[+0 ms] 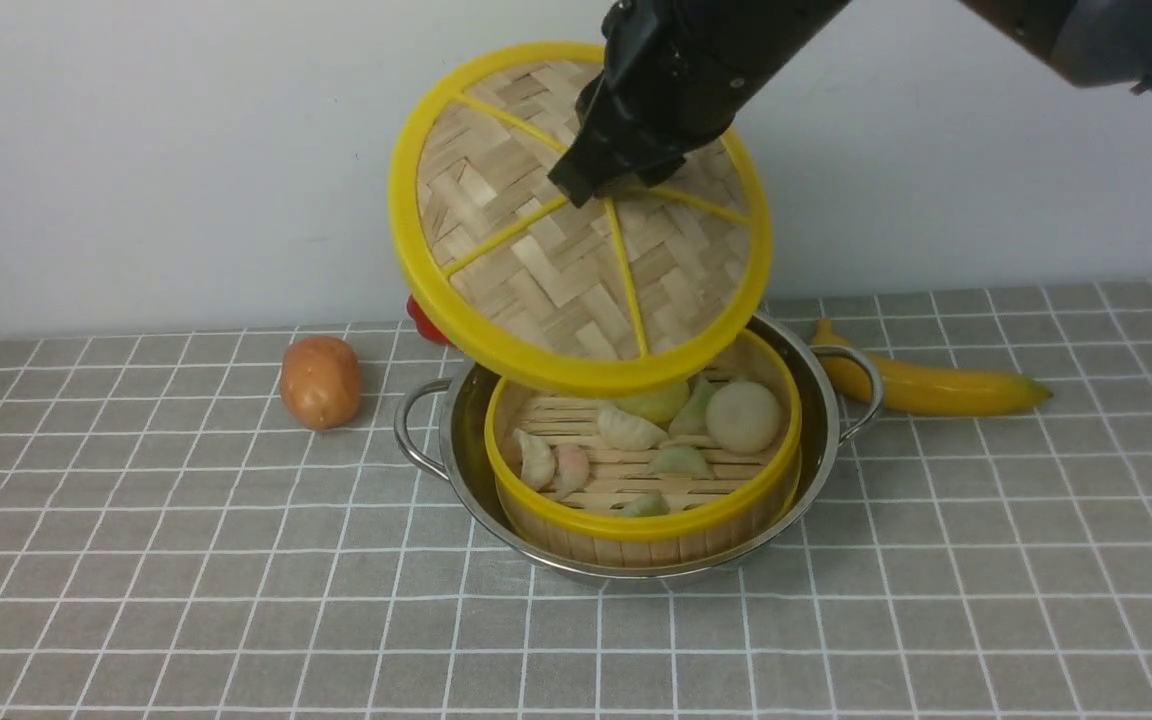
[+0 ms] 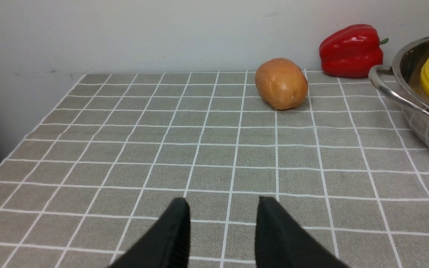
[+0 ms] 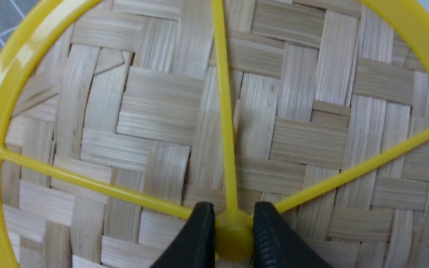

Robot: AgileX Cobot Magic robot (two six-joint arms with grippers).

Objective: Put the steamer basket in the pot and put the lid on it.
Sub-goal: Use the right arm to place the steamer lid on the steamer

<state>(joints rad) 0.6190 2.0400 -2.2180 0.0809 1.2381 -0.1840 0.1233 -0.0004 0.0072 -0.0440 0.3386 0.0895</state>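
- Clamping the yellow knob (image 3: 233, 238), the right gripper (image 3: 233, 223) holds the flat woven-bamboo lid (image 1: 536, 260) tilted over the yellow-rimmed slatted steamer basket (image 1: 636, 525), ready to lower.
- The basket sits inside the wide shiny steel pot (image 1: 456, 460).
- At the left, the left gripper (image 2: 223, 208) idles, jaws apart.

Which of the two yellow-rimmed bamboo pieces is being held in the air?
The lid, the flat woven disc, tilted in the right gripper by its knob. The slatted steamer basket sits in the pot.
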